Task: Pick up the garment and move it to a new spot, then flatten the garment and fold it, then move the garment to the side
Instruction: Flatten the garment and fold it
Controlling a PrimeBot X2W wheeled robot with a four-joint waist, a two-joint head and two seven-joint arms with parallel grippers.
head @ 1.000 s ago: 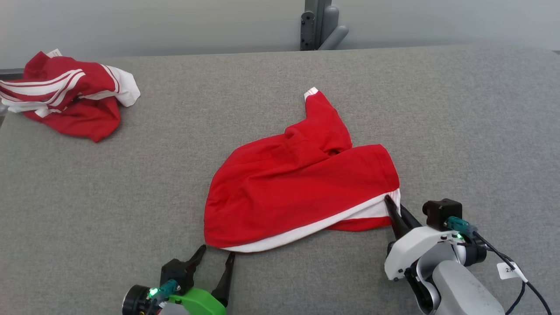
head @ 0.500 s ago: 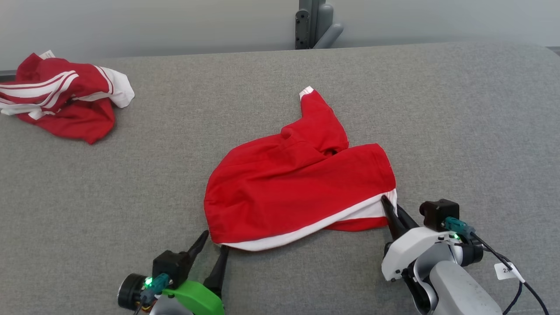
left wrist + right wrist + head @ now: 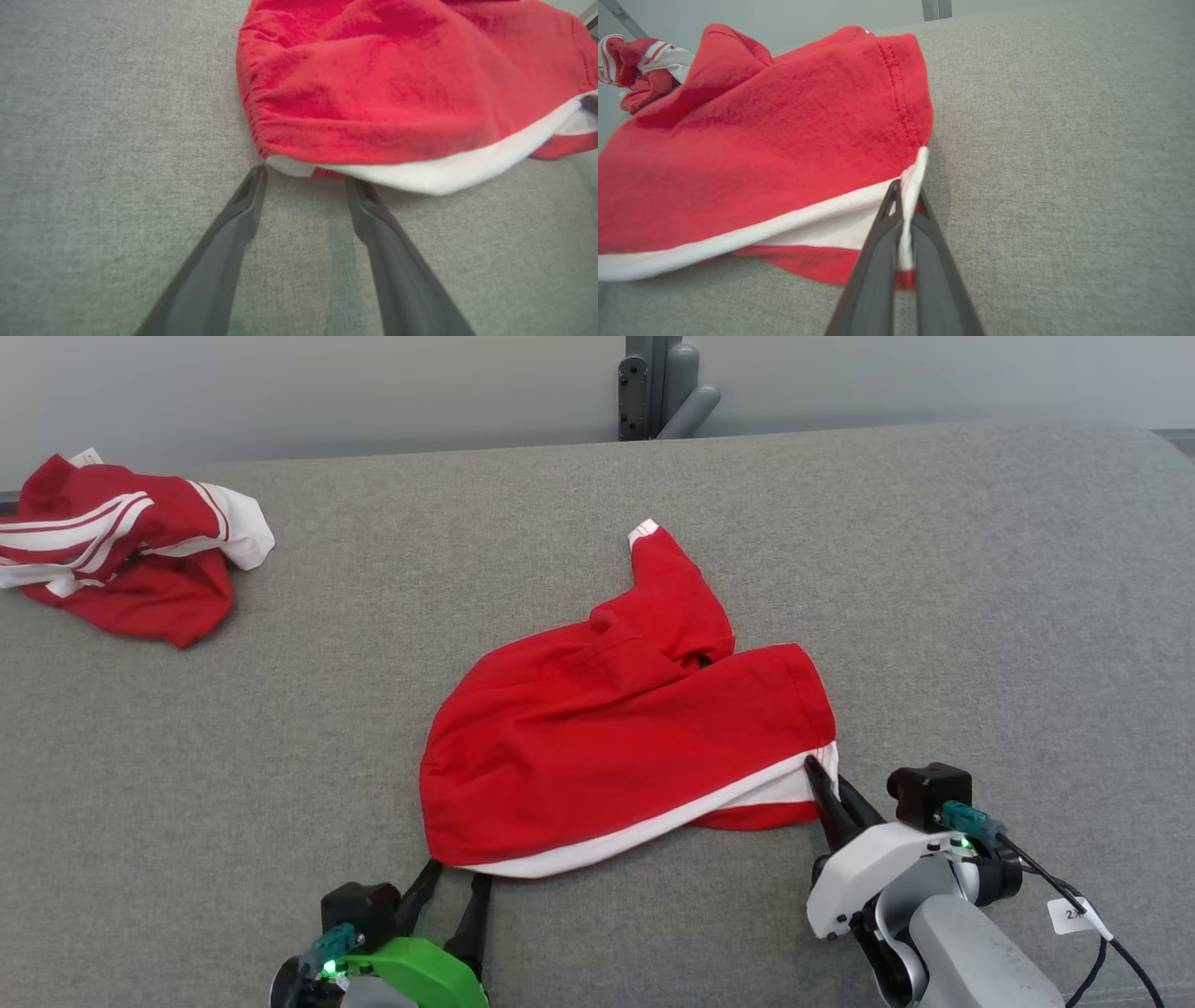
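Red cotton with a white hem: the garment lies spread and rumpled in the middle of the grey cloth surface, one narrow part reaching away from both pairs of fingers.

The right gripper has its two dark fingers pinched together on the white hem at the garment's near right corner. In the right wrist view a strip of white fabric with a red edge runs down between the fingers, clamped tight, and the rest of the cloth fans out to the left of the tips and beyond them.

The left gripper stands with its fingers spread apart, holding nothing. Its tips sit at the garment's near left corner, where the white band curls under. In the left wrist view one tip meets the corner of the hem and the other reaches just under the white edge. I cannot tell whether they press on it.

Far beyond the left fingers and off to their left, a second garment, red with white stripes, lies bunched up. A grey post rises past the surface's far edge.
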